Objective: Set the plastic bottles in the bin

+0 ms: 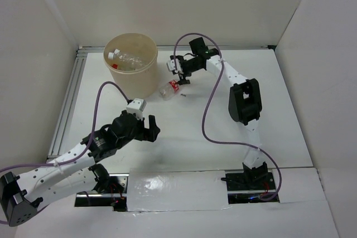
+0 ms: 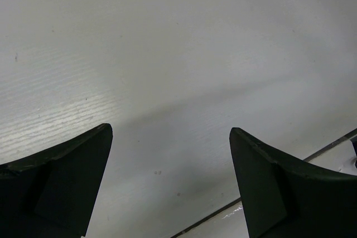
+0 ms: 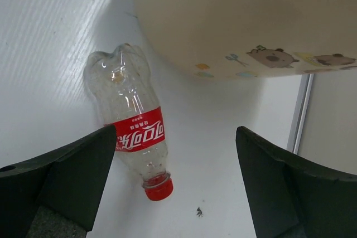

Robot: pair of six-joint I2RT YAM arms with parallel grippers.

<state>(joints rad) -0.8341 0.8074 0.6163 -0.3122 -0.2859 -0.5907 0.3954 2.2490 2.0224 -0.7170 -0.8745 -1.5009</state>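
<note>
Right gripper [image 3: 174,132]: jaws wide, empty, above Coca-Cola bottle [image 3: 131,126] lying flat just beside bin [image 3: 234,20], worktop's [image 3: 50,32] far edge, cap pointing back at gripper. Left gripper [image 2: 170,129]: open, empty, well apart.

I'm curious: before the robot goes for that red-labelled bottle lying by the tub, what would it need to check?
1. Right gripper open and empty: ok.
2. Bottle lying flat on the table, nothing gripping it: ok.
3. Bottle centred between the right jaws: not ok, it lies off to one side.
4. Bottle clear of the bin wall: cannot tell.
5. Bin upright, mouth open: ok.
6. Left gripper open, away from the bottle: ok.
</note>
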